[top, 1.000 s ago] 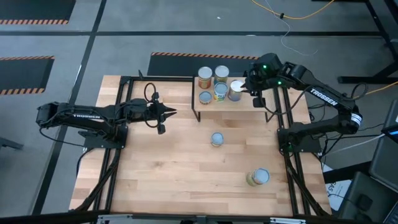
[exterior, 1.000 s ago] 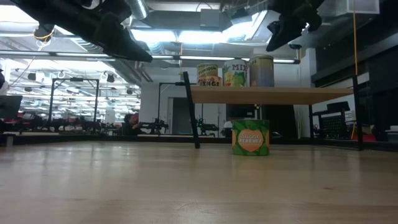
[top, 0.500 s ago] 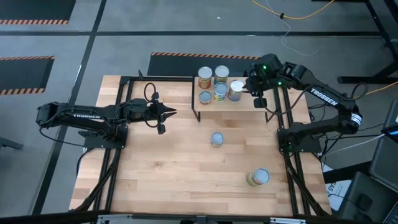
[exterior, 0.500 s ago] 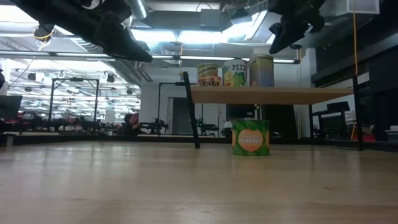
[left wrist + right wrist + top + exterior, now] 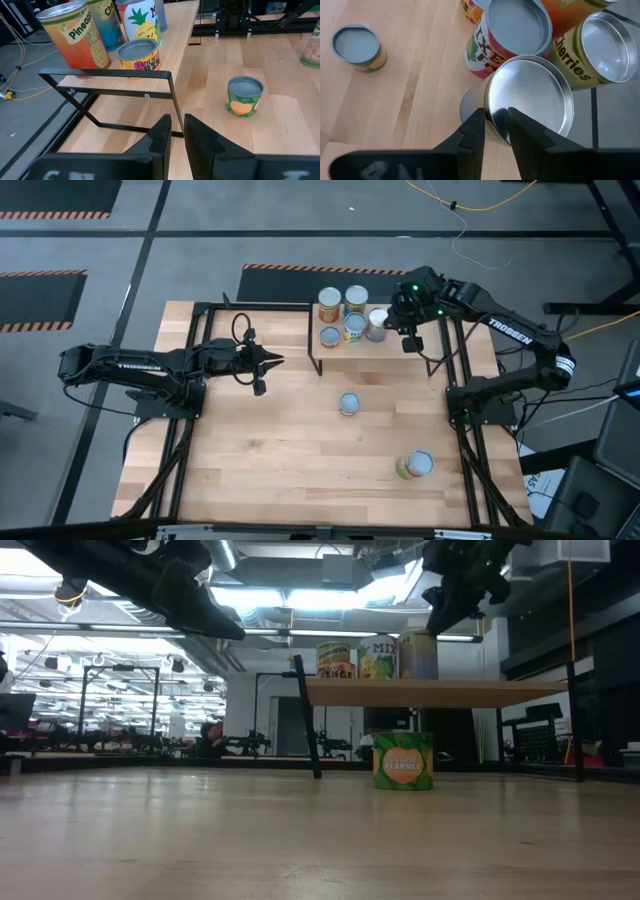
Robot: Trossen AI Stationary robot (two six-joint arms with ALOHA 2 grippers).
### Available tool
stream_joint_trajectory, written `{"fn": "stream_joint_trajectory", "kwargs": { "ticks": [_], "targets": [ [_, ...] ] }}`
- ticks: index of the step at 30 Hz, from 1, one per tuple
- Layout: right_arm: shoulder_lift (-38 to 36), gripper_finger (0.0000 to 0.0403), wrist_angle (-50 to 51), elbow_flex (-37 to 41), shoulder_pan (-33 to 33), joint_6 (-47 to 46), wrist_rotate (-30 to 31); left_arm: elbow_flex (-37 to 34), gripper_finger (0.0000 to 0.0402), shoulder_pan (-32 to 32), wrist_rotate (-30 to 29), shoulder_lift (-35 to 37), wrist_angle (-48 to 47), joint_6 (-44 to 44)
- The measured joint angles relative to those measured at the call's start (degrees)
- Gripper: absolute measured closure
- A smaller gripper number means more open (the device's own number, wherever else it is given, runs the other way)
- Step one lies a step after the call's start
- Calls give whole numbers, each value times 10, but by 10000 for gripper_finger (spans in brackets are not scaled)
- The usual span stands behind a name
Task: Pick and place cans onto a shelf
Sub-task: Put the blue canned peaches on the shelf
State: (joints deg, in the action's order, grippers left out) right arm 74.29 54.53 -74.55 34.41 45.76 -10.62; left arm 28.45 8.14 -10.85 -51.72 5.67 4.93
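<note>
— Checking the left gripper (image 5: 275,361): jaws?
— Nearly closed, empty. The upright orange-label can (image 5: 348,404) stands on the surface (image 5: 260,460) just beyond it, likely its reach.
— Right gripper (image 5: 495,117)?
— Near-closed, empty, over a silver-topped can (image 5: 530,95) on the shelf (image 5: 390,350).

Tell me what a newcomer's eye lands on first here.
The cluster of cans crowded on the shelf at the table's far edge, with the right gripper hovering just above the rightmost one. Next, two stray cans on the tabletop: one mid-table, one near the front right. The left gripper waits left of the shelf.
</note>
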Motion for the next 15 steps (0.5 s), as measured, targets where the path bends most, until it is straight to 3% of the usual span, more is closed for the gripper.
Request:
{"fn": "stream_joint_trajectory", "kwargs": {
  "ticks": [5, 15],
  "targets": [
    [9, 319, -6, -1, 0, 0, -1, 0, 357, 0, 0, 0, 0, 0],
    [4, 383, -16, 0, 0, -2, -1, 0, 357, 0, 0, 0, 0, 0]
  ]
}}
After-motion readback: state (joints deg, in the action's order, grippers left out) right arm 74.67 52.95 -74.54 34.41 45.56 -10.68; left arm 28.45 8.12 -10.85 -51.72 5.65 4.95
